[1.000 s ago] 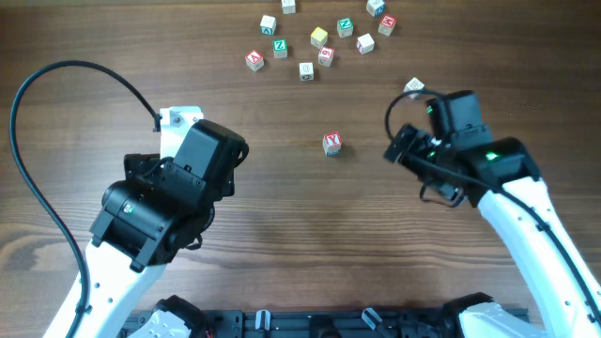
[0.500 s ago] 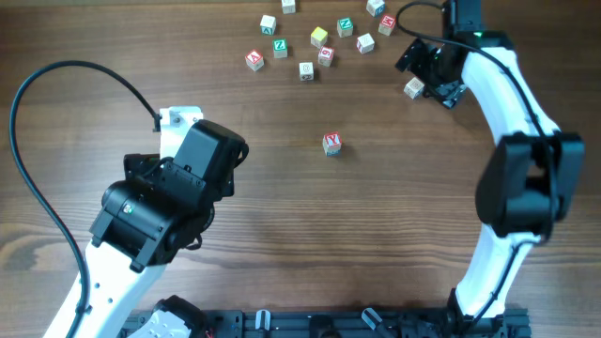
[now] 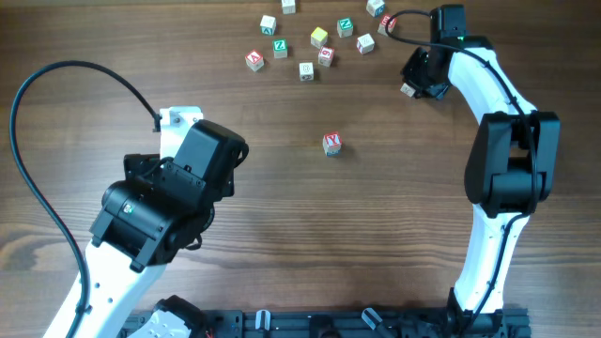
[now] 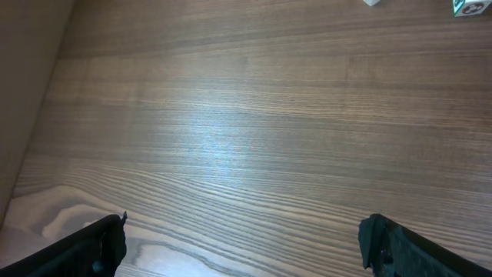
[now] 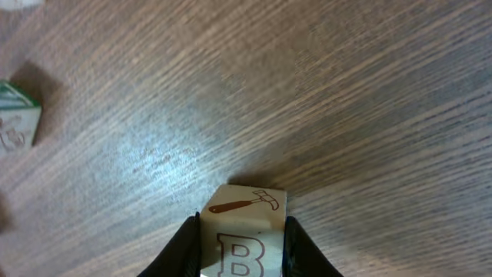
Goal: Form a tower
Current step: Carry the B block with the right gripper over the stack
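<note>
We find the right gripper (image 5: 242,248) towards the back of the table (image 3: 376,235), right of centre, clenched on a pale wooden B cube (image 5: 244,231). In the right wrist view its two fingers (image 5: 178,248) press flat against opposite side faces, with the hammer picture and the letter B between them. The cube appears to sit on the wood, so we judge this a fresh grasp with no lift made yet. Taking it by the side faces keeps the underside free, which setting it squarely on another cube requires. A green cube (image 5: 17,127) lies well apart to the left of the grasp and does not obstruct it. We observe no tower yet. The nearest candidate for a base is the red-lettered Y cube (image 3: 331,143), which stands alone near the middle of the table, well clear of the loose cubes (image 3: 319,38) scattered along the far edge. From above we cannot tell whether it is more than one cube high. Its isolated position suits a building site, since both arms can reach it without disturbing the supply. The right arm (image 3: 488,94) is stretched far out to make this pick. The left gripper (image 4: 246,242) is released, its fingers wide apart over bare wood and holding nothing; we judge it is parked on its own side to leave the centre free.
</note>
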Controlling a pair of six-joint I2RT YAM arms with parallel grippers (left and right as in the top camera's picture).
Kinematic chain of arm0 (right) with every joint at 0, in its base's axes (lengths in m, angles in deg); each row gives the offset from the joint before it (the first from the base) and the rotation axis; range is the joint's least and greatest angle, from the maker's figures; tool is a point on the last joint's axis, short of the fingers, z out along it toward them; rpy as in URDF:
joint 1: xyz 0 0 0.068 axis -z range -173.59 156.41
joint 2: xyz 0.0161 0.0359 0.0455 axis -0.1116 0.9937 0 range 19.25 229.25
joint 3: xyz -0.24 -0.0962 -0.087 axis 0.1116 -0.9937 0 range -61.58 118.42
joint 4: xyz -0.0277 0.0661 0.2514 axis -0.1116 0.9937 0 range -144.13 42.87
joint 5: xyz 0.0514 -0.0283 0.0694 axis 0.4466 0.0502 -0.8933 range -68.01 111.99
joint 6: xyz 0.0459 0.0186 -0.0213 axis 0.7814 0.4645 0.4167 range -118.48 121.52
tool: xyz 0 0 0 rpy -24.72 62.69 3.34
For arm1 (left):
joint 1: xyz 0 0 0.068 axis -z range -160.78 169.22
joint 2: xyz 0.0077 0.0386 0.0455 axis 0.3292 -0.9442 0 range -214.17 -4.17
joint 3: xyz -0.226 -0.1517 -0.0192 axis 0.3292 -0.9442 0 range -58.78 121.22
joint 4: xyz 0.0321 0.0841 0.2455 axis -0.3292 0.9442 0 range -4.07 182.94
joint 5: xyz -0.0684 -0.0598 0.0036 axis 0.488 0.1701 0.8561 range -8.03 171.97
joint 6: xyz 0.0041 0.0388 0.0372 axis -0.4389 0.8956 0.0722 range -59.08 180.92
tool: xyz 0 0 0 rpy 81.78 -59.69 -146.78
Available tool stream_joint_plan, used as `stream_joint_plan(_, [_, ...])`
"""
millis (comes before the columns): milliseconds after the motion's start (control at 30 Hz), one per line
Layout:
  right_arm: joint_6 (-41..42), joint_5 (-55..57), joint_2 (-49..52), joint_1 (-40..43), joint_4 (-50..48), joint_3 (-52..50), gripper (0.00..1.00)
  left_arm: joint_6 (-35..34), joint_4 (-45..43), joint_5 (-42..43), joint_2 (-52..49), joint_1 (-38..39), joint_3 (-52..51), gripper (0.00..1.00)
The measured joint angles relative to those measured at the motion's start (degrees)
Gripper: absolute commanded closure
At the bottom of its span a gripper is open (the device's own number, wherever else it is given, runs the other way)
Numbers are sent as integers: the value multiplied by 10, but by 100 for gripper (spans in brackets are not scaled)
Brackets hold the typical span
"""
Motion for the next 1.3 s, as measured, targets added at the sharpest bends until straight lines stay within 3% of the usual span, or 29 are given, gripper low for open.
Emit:
stream_joint_plan(167, [-79,-37,-23,0,61,5,90,0,0,0,0,0,0,0])
stream_joint_plan(367, [-189,-142,-211,-9,156,17,90,0,0,0,0,0,0,0])
stream_joint_plan(533, [-273,-153,-248,-104,226,19,85,0,0,0,0,0,0,0])
stream_joint_plan(833, [-306,-71,-247,-229,193,-42,88,0,0,0,0,0,0,0])
stream_joint_plan(1133, [-309,-37,-244,-246,87,-168,88,0,0,0,0,0,0,0])
stream_joint_plan(1300, [-279,-37,-244,-246,79,-174,88,0,0,0,0,0,0,0])
